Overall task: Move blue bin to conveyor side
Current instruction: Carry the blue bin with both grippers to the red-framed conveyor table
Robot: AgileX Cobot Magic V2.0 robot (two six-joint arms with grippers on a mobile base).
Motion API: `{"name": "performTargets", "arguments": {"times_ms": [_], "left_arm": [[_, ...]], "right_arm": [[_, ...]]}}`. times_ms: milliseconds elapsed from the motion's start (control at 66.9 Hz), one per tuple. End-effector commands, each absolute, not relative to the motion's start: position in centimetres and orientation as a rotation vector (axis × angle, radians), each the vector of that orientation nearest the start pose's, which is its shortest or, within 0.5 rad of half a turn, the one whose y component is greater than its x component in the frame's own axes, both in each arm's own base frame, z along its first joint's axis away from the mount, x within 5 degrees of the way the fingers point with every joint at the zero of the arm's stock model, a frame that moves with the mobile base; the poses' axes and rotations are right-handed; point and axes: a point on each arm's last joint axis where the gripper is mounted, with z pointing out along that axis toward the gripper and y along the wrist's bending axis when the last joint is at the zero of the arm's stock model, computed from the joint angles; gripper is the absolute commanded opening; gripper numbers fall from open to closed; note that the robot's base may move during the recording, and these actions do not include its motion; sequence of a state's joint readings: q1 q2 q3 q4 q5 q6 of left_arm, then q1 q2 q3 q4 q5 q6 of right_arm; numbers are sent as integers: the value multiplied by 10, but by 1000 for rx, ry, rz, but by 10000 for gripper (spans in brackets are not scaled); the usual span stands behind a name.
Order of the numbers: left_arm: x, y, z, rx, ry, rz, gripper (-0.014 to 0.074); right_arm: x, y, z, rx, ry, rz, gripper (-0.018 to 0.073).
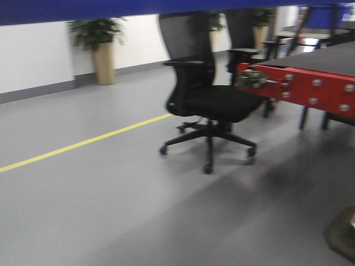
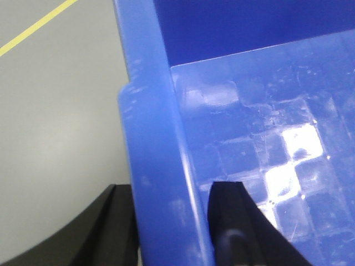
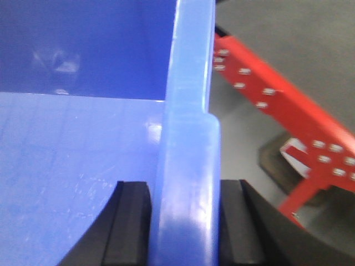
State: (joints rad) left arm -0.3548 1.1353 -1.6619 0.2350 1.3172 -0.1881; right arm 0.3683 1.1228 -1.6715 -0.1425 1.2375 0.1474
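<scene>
The blue bin [image 2: 161,127] fills both wrist views. My left gripper [image 2: 172,191] is shut on its left rim, one black finger outside the wall and one inside. My right gripper [image 3: 186,191] is shut on the thick right rim [image 3: 188,138] the same way. The bin's glossy floor [image 3: 72,166] holds nothing. In the front view only a blue strip of the bin [image 1: 83,8] crosses the top edge. The conveyor's dark belt [image 1: 324,58] lies at the right on a red frame [image 1: 310,88]. Under the right wrist the red frame [image 3: 288,116] stands below the bin's right side.
A black office chair [image 1: 208,94] stands on the grey floor just left of the conveyor's end. A yellow floor line [image 1: 83,144] runs across the left. A potted plant [image 1: 100,50] stands by the far wall. More chairs and tables stand behind the conveyor.
</scene>
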Motion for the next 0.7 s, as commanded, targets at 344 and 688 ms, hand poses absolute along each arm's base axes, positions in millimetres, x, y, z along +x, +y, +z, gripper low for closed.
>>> {"name": "performTargets", "arguments": {"times_ms": [344, 688], "left_arm": [[168, -50, 513, 185, 2129, -109, -17], [168, -50, 513, 185, 2129, -109, -17]], "right_arm": [[166, 54, 526, -228, 1999, 179, -79], [166, 54, 526, -228, 1999, 179, -79]]}}
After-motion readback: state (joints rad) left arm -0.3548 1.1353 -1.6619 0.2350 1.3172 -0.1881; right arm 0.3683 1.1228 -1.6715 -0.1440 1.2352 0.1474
